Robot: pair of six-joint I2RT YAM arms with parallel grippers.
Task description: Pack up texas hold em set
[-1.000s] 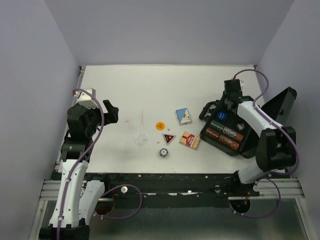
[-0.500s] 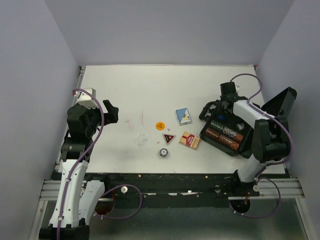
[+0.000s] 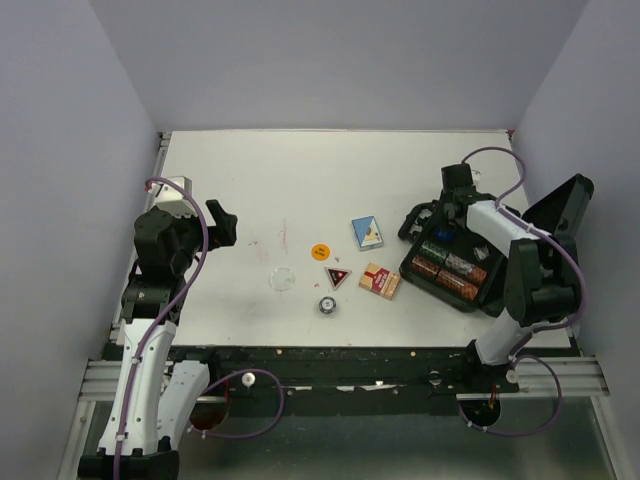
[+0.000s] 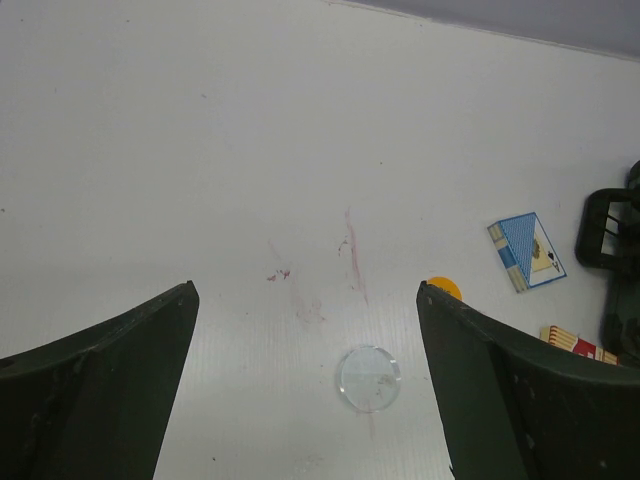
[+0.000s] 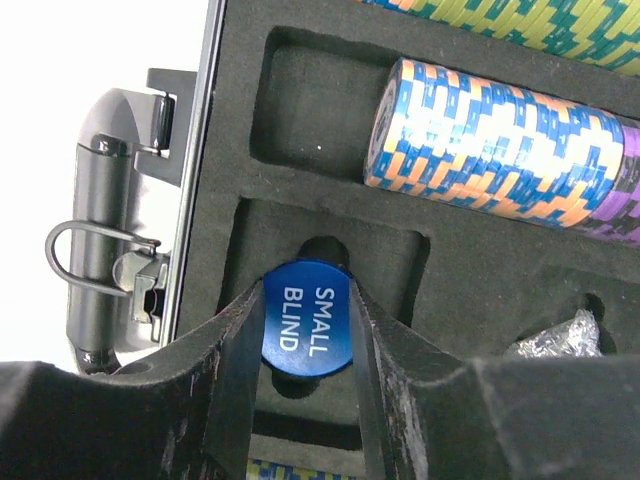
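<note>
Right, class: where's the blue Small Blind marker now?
Right wrist view: the Small Blind marker is between the jaws of the right gripper, over a pocket of the case, below a chip row.

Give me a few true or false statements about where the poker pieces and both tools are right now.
1. The left tool is open above the table. True.
2. The red card box lies inside the case. False: the red card box lies on the table, outside the case, next to the triangular marker.
3. The right tool straddles the blue marker, which reads SMALL BLIND. True.
4. The clear marker rests on the orange marker. False: the clear marker and orange marker lie apart.
</note>
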